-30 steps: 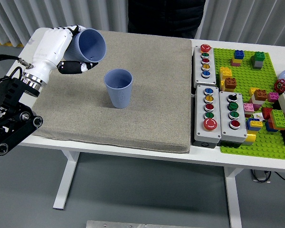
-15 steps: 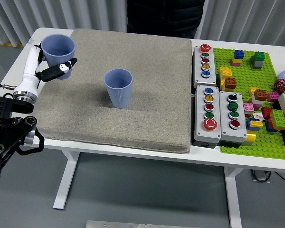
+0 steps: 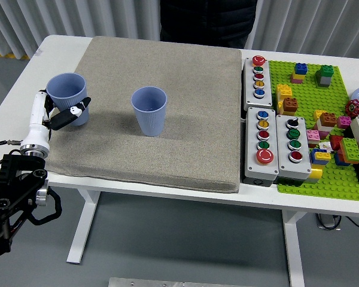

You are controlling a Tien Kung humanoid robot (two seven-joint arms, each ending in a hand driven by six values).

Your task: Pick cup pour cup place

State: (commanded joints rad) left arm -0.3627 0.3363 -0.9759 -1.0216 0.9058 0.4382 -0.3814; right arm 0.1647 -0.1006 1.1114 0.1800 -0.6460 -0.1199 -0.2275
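Observation:
A blue cup (image 3: 150, 110) stands upright in the middle of the grey mat (image 3: 167, 149). A second blue cup (image 3: 68, 96) is upright at the mat's left edge, held in my left hand (image 3: 60, 113), whose white fingers wrap around its lower side. Its base is at or just above the mat; I cannot tell if it touches. The left arm comes in from the lower left. My right arm is out of view.
Three grey button boxes (image 3: 258, 76) (image 3: 262, 145) (image 3: 294, 147) lie right of the mat. A green baseplate (image 3: 299, 179) with several toy bricks is at the far right. A person in dark clothing (image 3: 206, 18) stands at the table's far side.
My left hand turned the cup from tilted to upright, then moved it left and down toward the near left edge of the mat. The middle cup has not moved.

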